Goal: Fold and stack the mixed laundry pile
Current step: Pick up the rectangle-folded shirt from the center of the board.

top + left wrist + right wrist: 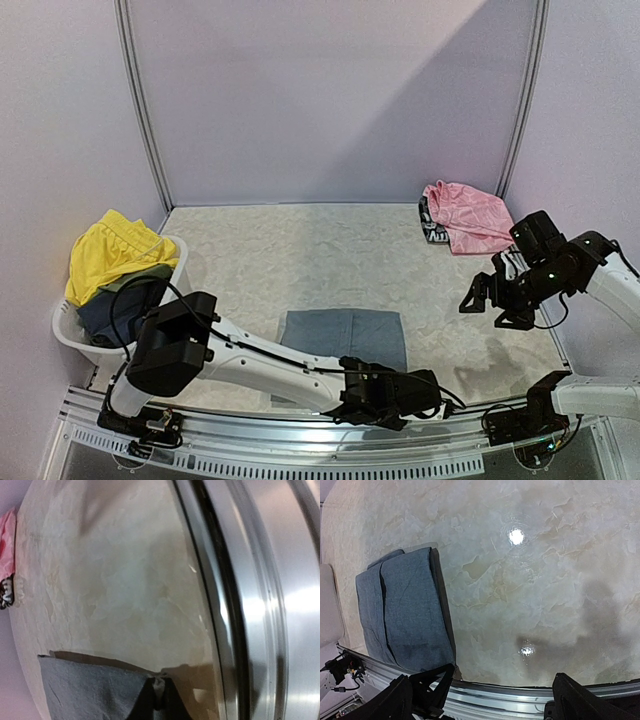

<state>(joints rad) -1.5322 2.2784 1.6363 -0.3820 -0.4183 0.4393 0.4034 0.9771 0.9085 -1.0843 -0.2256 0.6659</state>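
Folded grey shirt (345,337) lies lower centre, flat, rectangular; left gripper (159,695) clenches its corner; right gripper (497,300) hangs spread wide, empty, at right; pink piece (472,215) upper right, waistband lettering unreadable.

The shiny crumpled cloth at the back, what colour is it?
The shiny cloth is pink with a black-and-white patterned edge; the top view shows it best.
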